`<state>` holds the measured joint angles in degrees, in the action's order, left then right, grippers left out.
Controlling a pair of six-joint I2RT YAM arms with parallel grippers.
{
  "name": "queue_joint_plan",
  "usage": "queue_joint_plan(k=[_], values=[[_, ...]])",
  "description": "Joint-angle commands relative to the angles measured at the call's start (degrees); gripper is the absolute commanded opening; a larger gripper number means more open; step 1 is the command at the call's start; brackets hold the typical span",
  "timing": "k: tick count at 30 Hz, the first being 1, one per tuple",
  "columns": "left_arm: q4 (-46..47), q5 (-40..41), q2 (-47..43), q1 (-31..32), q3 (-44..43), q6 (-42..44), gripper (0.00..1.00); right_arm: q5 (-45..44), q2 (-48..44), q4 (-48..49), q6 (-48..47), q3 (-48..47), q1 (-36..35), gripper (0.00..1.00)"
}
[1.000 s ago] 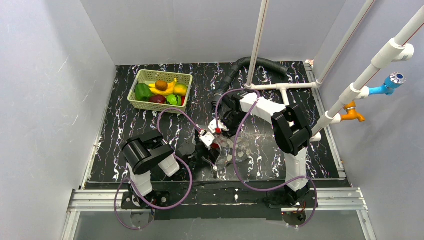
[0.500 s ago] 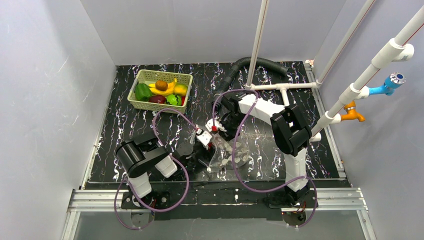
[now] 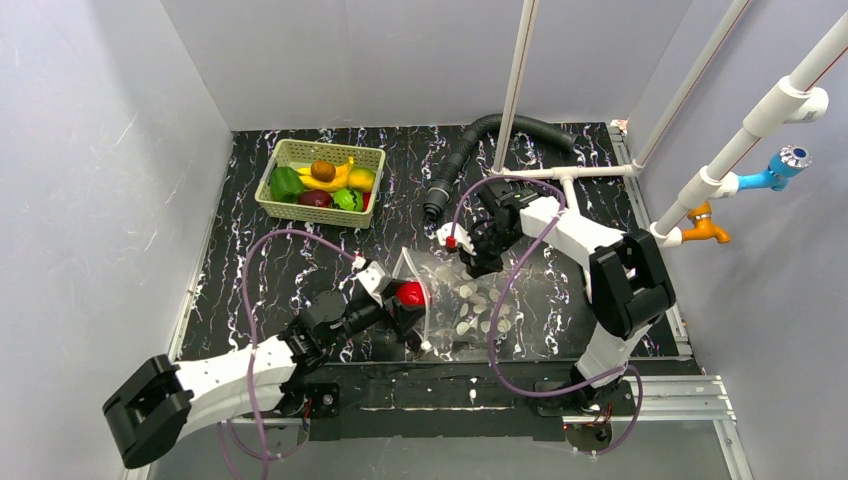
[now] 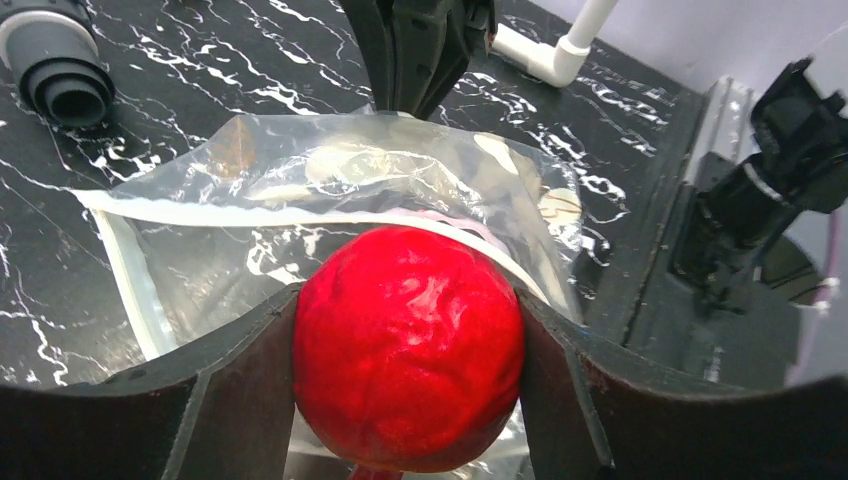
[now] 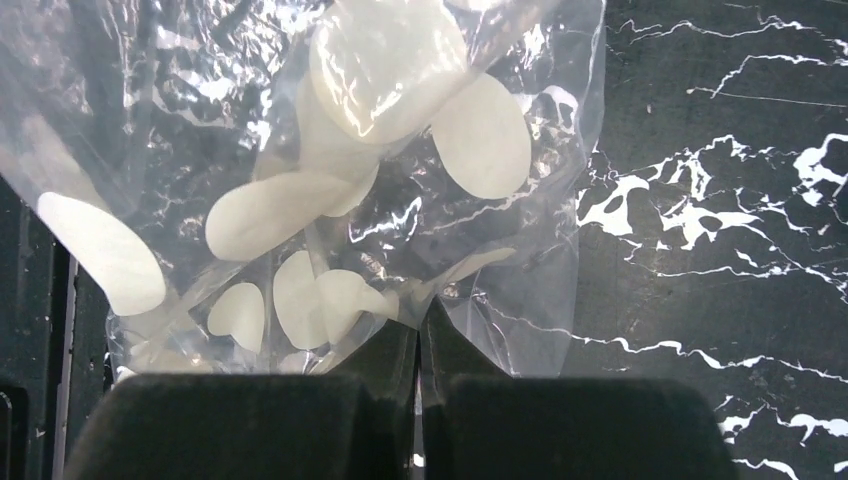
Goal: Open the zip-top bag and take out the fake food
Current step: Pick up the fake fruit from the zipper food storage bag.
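Black marbled table (image 3: pixel 280 270): L gripper (image 4: pixel 408 310), jaws part-open, clamps red apple (image 4: pixel 410 370) at mouth of zip-top bag (image 5: pixel 400 60), bag's near-left side; R gripper (image 5: pixel 418 345), pinched shut, pins bag's far edge.

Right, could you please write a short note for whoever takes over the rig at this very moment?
Left gripper: shut on the red apple, at the bag's open mouth.
Right gripper: shut on the far edge of the zip-top bag.
The basket at the far left of the table holds the other fake food.
Done: bag open, apple gripped; no other piece shows inside.
Left: carry the apple into the bag, then release it.
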<state>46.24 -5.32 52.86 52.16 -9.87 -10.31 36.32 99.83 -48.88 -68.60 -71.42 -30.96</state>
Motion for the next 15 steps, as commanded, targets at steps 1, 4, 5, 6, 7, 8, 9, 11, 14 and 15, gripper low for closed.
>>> queue_joint_plan(k=[1,4,5,6,7,8,9,11,14,15], values=[[-11.11,0.02,-8.12,-0.35,0.12,-6.76,0.0,3.71,-3.66,0.28,-0.45,1.55,0.9,0.01],[-17.55,0.57,-10.39,-0.57,-1.51,-9.72,0.0,4.22,-4.32,0.35,-0.71,1.98,1.14,0.01],[-19.43,1.0,-10.92,-0.59,-2.08,-10.86,0.0,4.34,-4.36,0.34,-0.84,2.1,1.28,0.01],[-21.5,1.68,-11.71,-0.72,-2.85,-11.89,0.0,4.44,-4.31,0.24,-1.07,2.2,1.45,0.01],[-23.5,2.24,-12.18,-0.84,-3.66,-12.95,0.0,4.42,-4.25,0.28,-1.33,2.38,1.51,0.01],[-25.91,2.51,-12.65,-1.06,-5.07,-13.63,0.0,4.32,-4.16,0.32,-1.7,2.56,1.59,0.01],[-28.14,2.89,-13.07,-1.26,-6.28,-14.02,0.0,4.1,-3.89,0.44,-1.72,2.72,1.58,0.01],[-32.26,3.33,-13.79,-1.95,-8.22,-14.51,0.0,3.82,-3.63,0.47,-1.81,2.77,1.73,0.01],[-36.89,2.22,-14.64,-3.17,-10.75,-14.46,0.0,3.93,-3.53,0.75,-1.88,2.88,2.14,0.01],[-38.27,1.63,-14.77,-3.67,-11.52,-14.21,0.0,3.97,-3.58,0.82,-1.81,2.99,2.33,0.01]])
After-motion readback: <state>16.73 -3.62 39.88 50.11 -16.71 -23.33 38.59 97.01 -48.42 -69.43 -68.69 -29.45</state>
